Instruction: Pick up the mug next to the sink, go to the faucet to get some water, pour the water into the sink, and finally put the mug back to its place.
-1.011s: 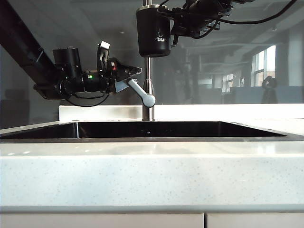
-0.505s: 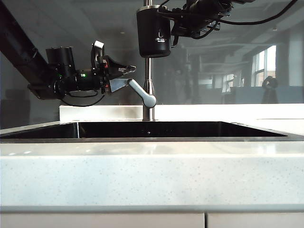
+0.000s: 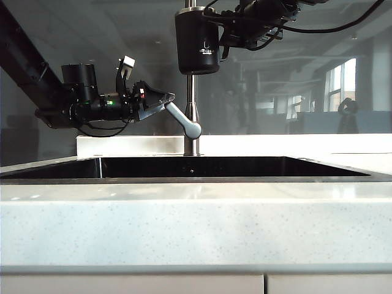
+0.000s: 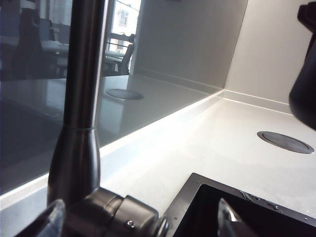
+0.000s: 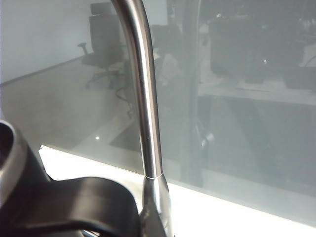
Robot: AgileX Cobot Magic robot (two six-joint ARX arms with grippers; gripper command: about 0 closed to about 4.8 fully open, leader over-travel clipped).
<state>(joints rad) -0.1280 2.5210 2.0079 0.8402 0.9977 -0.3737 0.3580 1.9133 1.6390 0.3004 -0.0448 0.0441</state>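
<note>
The black mug (image 3: 198, 41) hangs high beside the faucet (image 3: 192, 92) pipe, above the dark sink (image 3: 73, 169). My right gripper (image 3: 228, 30) is shut on its loop handle (image 5: 84, 202); the steel rim (image 5: 12, 163) shows close to the pipe (image 5: 145, 113). My left gripper (image 3: 158, 101) stands open at the free end of the slanted lever (image 3: 180, 117). In the left wrist view the lever's round joint (image 4: 118, 217) lies between the two fingertips (image 4: 227, 219), which stand apart from it. The mug's side (image 4: 306, 94) shows at that view's edge.
White speckled counter (image 3: 196, 226) runs in front of the sink and behind it (image 4: 222, 143). One dark round disc sits on the back counter. A glossy grey backsplash (image 3: 294, 73) rises behind the faucet.
My left gripper has rolled and tilted, drawing slightly leftward, its fingers still open around the lever's end. The mug and right arm have stayed where they were.
</note>
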